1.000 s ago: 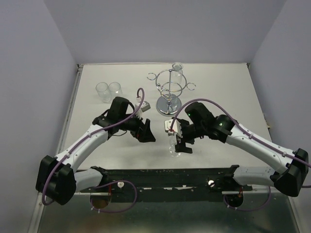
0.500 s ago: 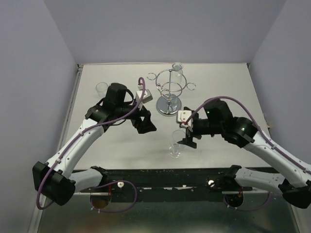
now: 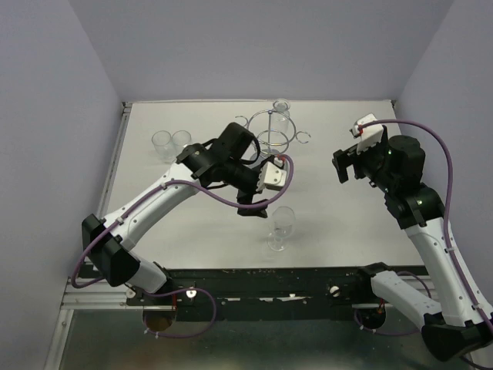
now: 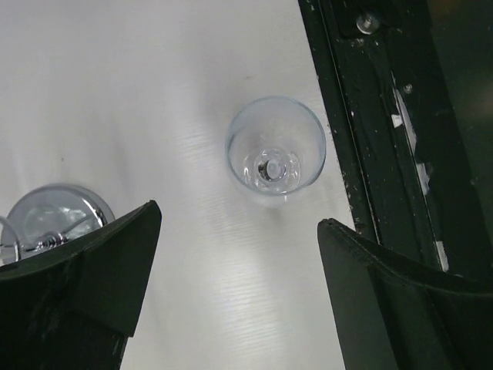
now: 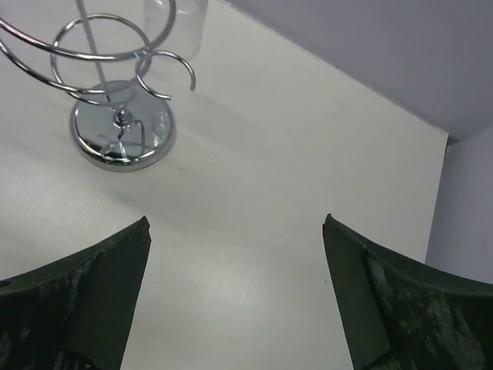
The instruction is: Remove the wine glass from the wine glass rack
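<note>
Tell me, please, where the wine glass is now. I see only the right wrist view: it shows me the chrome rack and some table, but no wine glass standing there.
Observer: The wine glass stands upright on the table, between the rack and the near edge.
Operator: Does any end effector hold it?
Observer: No. The left end effector hovers close over it, open; its camera looks down into the bowl, and the fingers touch nothing.
Operator: Are other glasses on the table?
Observer: Yes, two small clear glasses stand side by side at the far left.
</note>
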### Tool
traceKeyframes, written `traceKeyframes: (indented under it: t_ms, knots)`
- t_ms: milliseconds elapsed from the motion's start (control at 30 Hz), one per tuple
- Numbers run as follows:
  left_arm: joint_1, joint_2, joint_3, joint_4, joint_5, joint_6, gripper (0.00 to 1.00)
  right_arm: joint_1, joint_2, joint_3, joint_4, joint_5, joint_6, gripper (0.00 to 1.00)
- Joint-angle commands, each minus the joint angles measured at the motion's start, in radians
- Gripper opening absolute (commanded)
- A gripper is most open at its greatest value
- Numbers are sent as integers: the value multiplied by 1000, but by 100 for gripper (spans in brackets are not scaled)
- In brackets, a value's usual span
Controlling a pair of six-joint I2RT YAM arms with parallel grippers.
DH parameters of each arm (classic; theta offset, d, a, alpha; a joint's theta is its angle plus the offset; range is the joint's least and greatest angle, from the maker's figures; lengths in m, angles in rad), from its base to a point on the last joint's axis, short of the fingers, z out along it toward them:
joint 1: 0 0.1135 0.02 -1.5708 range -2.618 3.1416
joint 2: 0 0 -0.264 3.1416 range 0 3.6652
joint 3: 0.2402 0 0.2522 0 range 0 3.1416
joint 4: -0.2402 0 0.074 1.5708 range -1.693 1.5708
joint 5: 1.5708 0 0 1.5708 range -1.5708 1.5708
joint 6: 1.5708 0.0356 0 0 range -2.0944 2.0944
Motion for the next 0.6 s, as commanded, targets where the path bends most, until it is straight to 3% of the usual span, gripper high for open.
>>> traceKeyframes:
  t_ms: [0, 267, 567]
  knots:
    - [-87, 83, 65, -87, -56, 178, 99, -64, -13, -63, 69, 10, 123, 100]
    - [-174, 192, 153, -113, -165, 184, 99, -81, -91, -158, 80, -39, 106, 100]
    - [-194, 299, 267, -297, -165, 275, 98, -85, -113, -203, 103, -70, 112, 100]
